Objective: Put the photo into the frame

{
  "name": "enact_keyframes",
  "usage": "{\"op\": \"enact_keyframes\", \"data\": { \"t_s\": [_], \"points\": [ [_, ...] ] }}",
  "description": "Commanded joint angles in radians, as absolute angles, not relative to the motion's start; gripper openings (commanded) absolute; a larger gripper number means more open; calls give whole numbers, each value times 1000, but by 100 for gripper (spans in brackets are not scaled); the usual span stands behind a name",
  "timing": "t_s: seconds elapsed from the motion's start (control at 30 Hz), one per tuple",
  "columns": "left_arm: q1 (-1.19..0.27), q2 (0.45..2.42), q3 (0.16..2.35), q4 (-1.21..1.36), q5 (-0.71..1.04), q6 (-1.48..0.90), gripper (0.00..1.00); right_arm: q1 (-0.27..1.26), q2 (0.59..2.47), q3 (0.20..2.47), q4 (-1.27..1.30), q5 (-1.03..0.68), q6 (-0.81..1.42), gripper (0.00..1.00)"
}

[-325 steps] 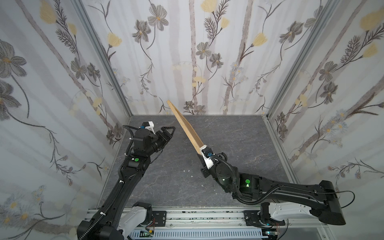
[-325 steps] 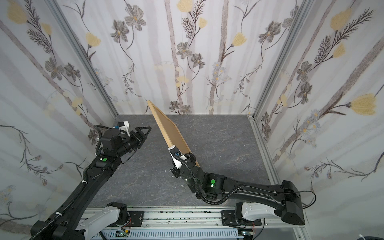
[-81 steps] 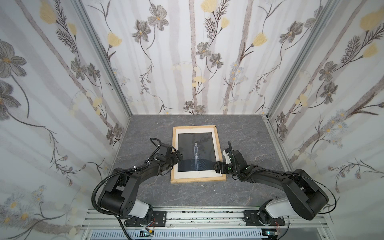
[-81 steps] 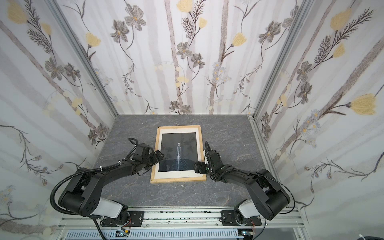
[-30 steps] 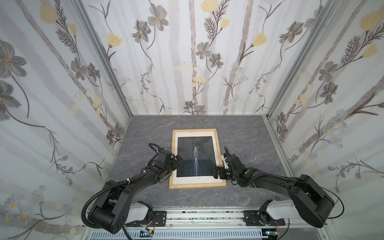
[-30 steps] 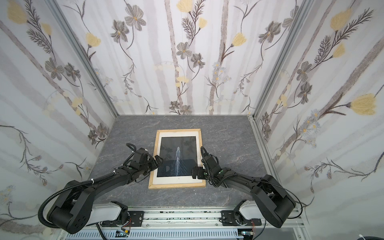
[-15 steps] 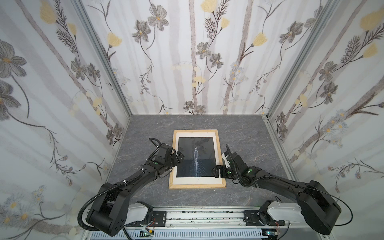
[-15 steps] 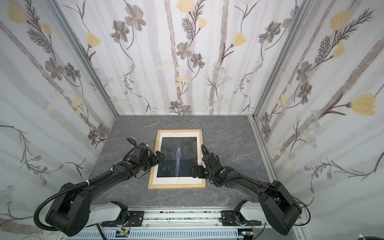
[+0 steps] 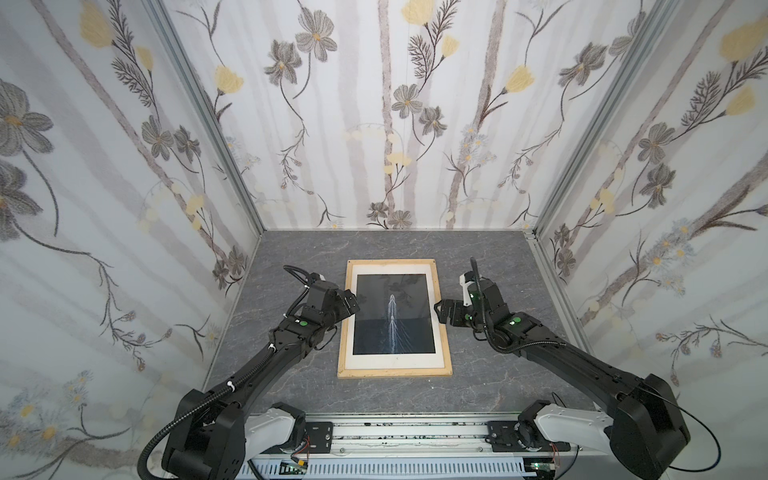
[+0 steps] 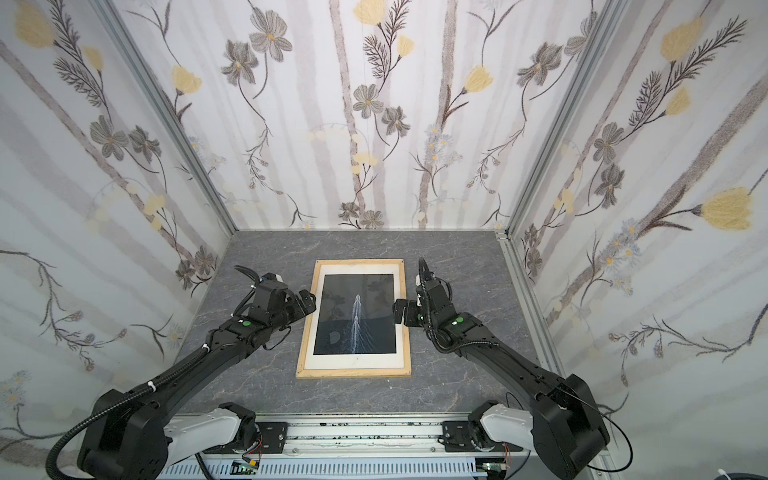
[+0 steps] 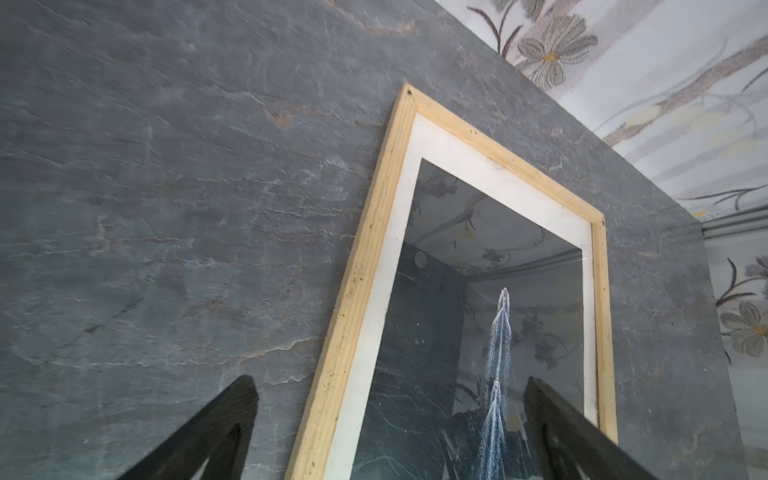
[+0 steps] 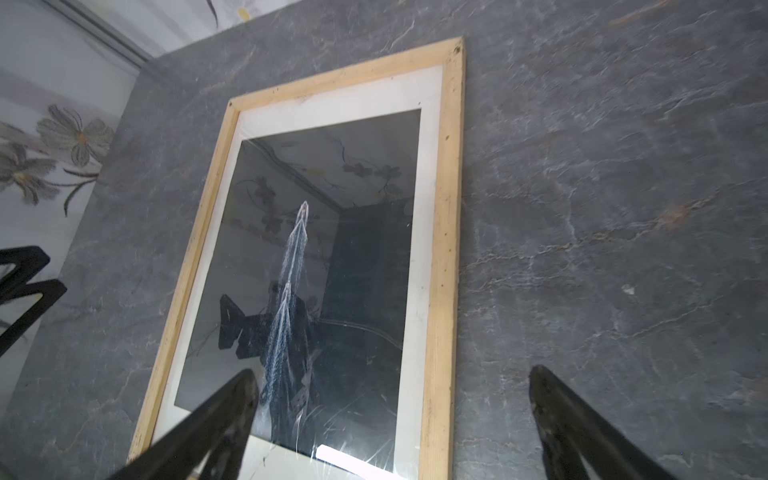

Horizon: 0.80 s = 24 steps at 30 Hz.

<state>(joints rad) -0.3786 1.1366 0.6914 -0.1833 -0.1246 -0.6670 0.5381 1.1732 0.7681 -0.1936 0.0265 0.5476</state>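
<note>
Flattened: 1 frame [image 9: 394,372] | 1 photo [image 9: 409,328] inside | left hand [image 9: 351,301], right hand [image 9: 441,310] seemingly clear

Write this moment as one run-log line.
photo: in wooden frame, face up | left gripper: open, at frame's left edge | right gripper: open, at its right edge

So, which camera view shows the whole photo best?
A top view: the photo lies whole inside the frame, seen from above. The left wrist view cuts off its near end. The right wrist view shows most of it, but slanted, with reflections.
</note>
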Motion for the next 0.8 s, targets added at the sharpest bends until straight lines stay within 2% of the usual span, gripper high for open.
{"op": "enact_keyframes", "data": {
  "t_s": [0.0, 0.3, 0.4, 0.6, 0.77],
  "points": [
    [-374, 1101, 687, -194, -272, -622, 100, 509, 1121, 728, -147, 52, 528, 100],
    [-361, 1008, 625, -148, -499, -542, 100, 470, 866, 588, -51, 325, 489, 100],
    [-358, 987, 604, -118, -555, -478, 100, 469, 774, 480, 41, 423, 487, 100],
    [-356, 978, 600, -93, -680, -389, 100, 467, 565, 290, 205, 558, 451, 100],
    [-355, 962, 575, -35, -722, -351, 100, 468, 457, 223, 254, 650, 418, 100]
  ]
}}
